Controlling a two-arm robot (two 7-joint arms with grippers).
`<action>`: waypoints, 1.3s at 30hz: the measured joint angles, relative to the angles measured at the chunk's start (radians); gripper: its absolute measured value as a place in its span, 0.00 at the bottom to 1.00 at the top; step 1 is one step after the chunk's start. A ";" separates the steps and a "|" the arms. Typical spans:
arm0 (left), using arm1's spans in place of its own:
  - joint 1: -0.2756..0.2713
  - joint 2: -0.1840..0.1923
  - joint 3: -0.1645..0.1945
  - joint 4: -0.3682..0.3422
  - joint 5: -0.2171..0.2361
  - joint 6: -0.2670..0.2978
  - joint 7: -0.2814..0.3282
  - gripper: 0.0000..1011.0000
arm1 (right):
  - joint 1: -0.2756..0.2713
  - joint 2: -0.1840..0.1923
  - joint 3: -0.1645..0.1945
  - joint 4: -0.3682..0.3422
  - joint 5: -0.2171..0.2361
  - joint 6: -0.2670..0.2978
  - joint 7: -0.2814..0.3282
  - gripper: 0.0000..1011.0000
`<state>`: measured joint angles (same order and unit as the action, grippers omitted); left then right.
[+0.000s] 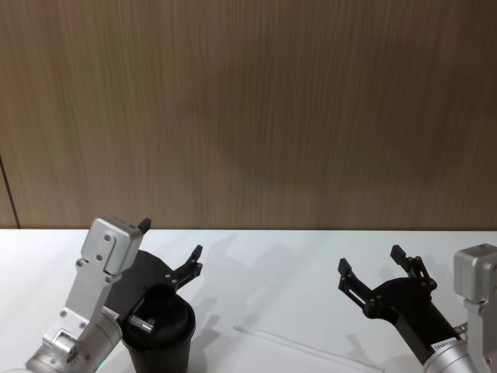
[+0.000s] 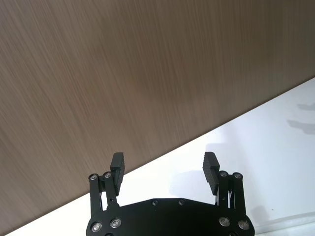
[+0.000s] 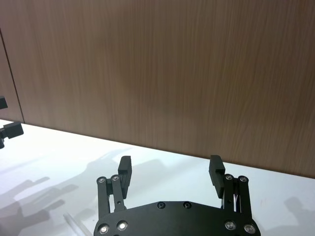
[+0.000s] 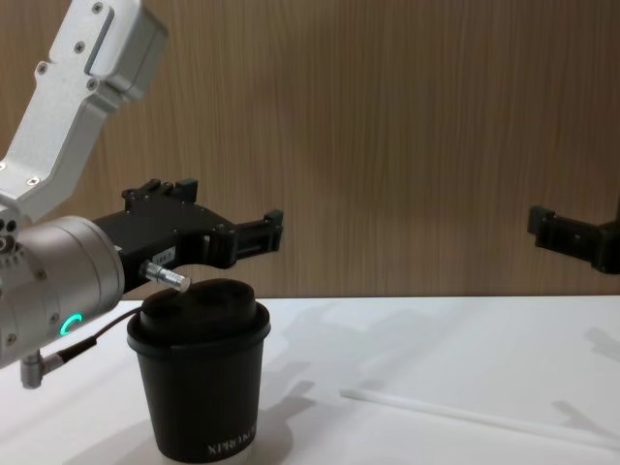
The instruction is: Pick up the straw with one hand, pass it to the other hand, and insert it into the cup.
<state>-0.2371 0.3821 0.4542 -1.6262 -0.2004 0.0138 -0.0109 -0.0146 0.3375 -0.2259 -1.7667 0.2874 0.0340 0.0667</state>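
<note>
The straw [image 1: 307,346] lies flat on the white table [image 1: 272,264], right of the cup and in front of my right gripper. It shows in the chest view too, where the straw [image 4: 465,415] runs toward the right edge, and one end of the straw [image 3: 74,221] appears in the right wrist view. The black lidded cup [image 1: 159,330] stands upright at the near left; the cup [image 4: 199,387] has white lettering near its base. My left gripper [image 1: 171,238] hovers open just above and behind the lid. My right gripper [image 1: 371,261] hangs open above the table, holding nothing.
A wood-panelled wall [image 1: 248,109] rises behind the table's far edge. The left gripper [image 2: 165,160] and right gripper [image 3: 171,162] both point toward that wall. Bare table lies between the two arms, behind the straw.
</note>
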 joint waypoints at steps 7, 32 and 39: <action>0.000 0.000 0.000 0.000 0.000 0.000 0.000 0.99 | 0.000 0.000 0.000 0.000 0.000 0.000 0.000 0.99; 0.000 0.000 0.000 0.000 0.000 0.000 0.000 0.99 | 0.009 0.011 0.003 0.003 0.006 0.003 0.029 0.99; 0.000 0.000 0.000 0.000 0.000 0.000 0.000 0.99 | 0.036 0.047 0.009 0.018 0.021 0.005 0.100 0.99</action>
<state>-0.2371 0.3821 0.4542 -1.6262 -0.2004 0.0138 -0.0110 0.0215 0.3844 -0.2172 -1.7491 0.3086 0.0388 0.1665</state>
